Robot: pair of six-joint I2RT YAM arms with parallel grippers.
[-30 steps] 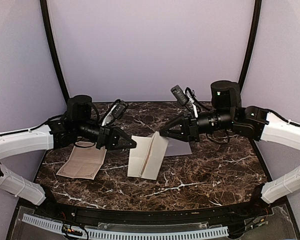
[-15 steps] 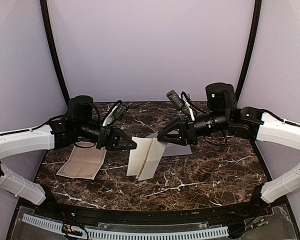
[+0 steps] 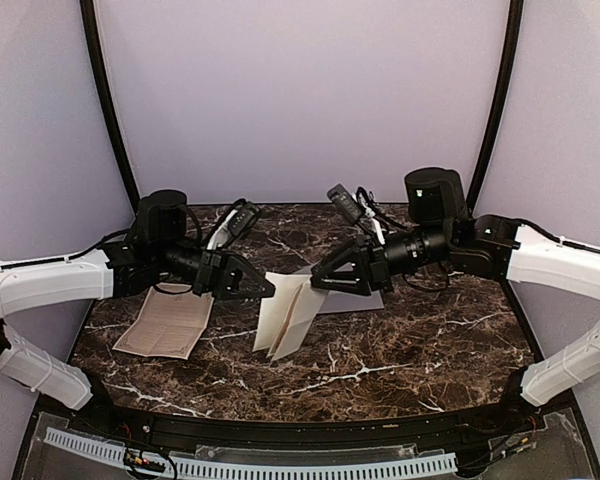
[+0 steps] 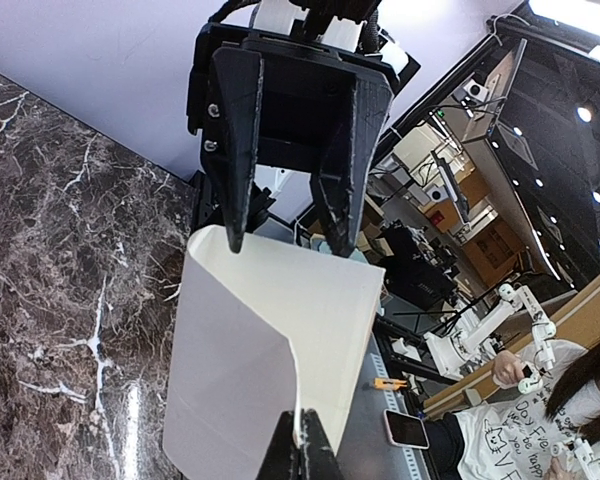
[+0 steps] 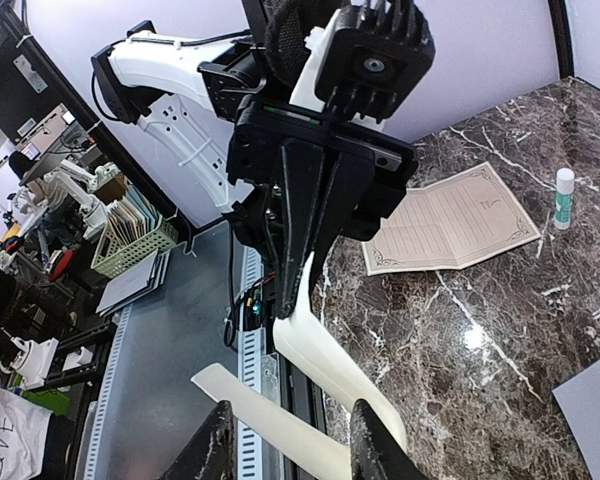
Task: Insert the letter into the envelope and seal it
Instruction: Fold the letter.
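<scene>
A cream envelope is held tilted in the air above mid-table, its two leaves spread in a V. My left gripper [image 3: 267,292] is shut on the edge of one leaf [image 4: 230,380]. My right gripper [image 3: 316,282] is open at the envelope's opposite edge. In the right wrist view its fingers [image 5: 216,452] straddle the free leaf [image 5: 270,425]. The pale grey-lavender sheet [image 3: 358,299] lies flat on the marble under the right arm, partly hidden by it; only its corner [image 5: 592,412] shows in the right wrist view.
A tan ornate-bordered sheet [image 3: 166,325] lies flat at the left under the left arm, and shows again as the tan sheet [image 5: 450,226]. A white glue stick [image 5: 563,194] stands beyond it. The table's near edge carries a cable rail [image 3: 250,465].
My right gripper has moved left toward the left one. The cream envelope was already held up and has shifted only a little, with its leaves closer together.
</scene>
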